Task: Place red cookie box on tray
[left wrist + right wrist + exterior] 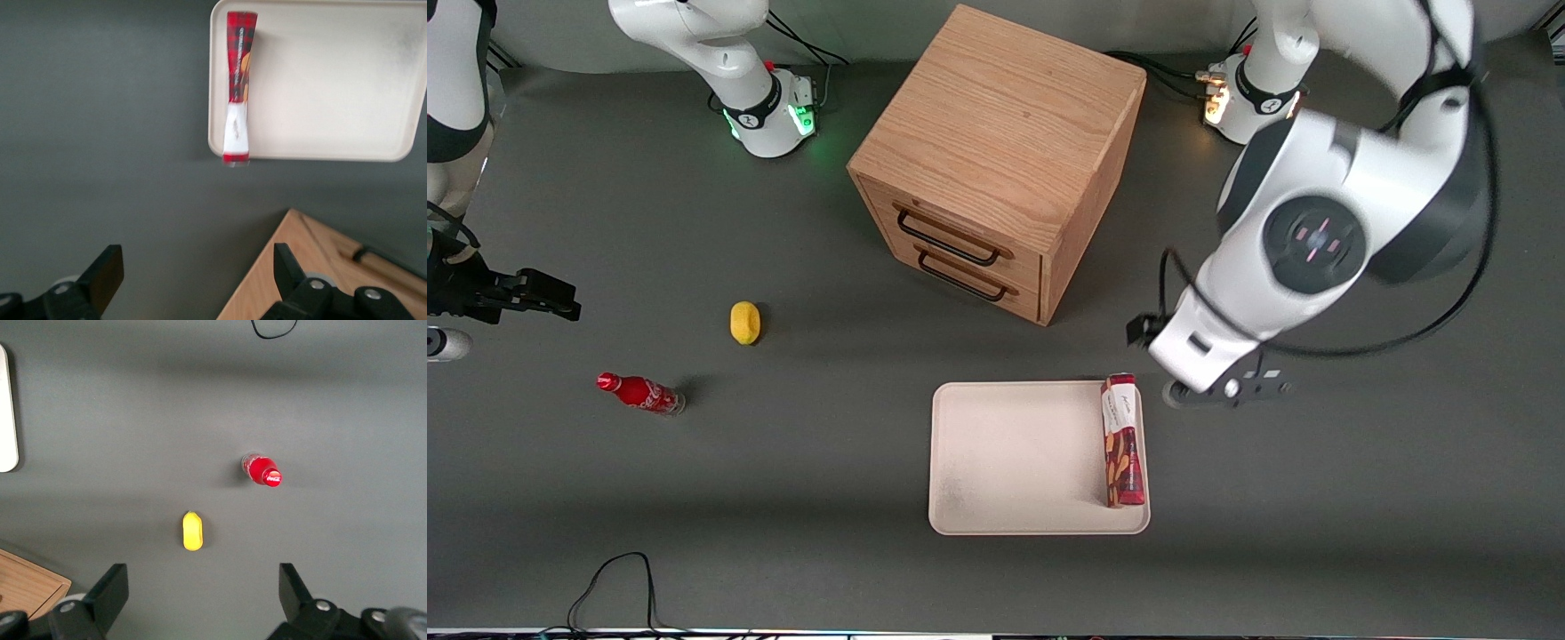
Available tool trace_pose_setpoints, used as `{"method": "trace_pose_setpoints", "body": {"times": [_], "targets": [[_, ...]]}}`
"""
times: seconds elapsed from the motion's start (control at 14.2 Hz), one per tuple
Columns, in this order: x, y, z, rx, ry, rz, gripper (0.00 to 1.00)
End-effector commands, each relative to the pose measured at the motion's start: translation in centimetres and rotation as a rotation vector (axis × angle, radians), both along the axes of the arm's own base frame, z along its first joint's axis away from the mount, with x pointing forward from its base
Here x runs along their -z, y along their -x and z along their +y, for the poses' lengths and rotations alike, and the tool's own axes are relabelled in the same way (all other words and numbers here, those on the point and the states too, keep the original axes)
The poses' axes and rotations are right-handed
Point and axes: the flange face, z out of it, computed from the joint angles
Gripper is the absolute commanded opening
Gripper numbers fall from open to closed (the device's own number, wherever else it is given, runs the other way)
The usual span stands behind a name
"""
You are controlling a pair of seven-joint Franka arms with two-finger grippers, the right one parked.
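The red cookie box [1122, 440] lies flat on the cream tray [1014, 453], along the tray's edge toward the working arm's end. Its white end reaches just over the rim nearest the cabinet. In the left wrist view the box [238, 87] lies along one edge of the tray [333, 87]. The left arm's gripper [1227, 391] hangs above the bare table beside the box's white end, apart from it. It is open and empty, and its fingers stand wide in the wrist view [197, 260].
A wooden two-drawer cabinet [996, 160] stands farther from the front camera than the tray; its corner shows in the left wrist view [313, 267]. A yellow lemon-like object [745, 322] and a small red soda bottle [640, 393] lie toward the parked arm's end.
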Motion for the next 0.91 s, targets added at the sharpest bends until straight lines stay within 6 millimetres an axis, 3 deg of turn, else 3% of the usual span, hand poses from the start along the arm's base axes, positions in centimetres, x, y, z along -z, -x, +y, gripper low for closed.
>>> {"method": "trace_pose_setpoints", "body": {"times": [0.0,0.14,0.35,0.63,0.84], "targets": [[-3.7,2.5,1.7,-0.012,-0.024,0.008,1.00],[-4.7,3.8,3.1,-0.016,-0.038,-0.003,1.00],[-4.1,5.4,5.2,-0.012,-0.073,-0.074,1.00],[-3.2,5.6,12.9,0.018,-0.069,-0.090,1.00],[-2.0,7.5,19.6,0.064,-0.051,-0.127,1.00]]}}
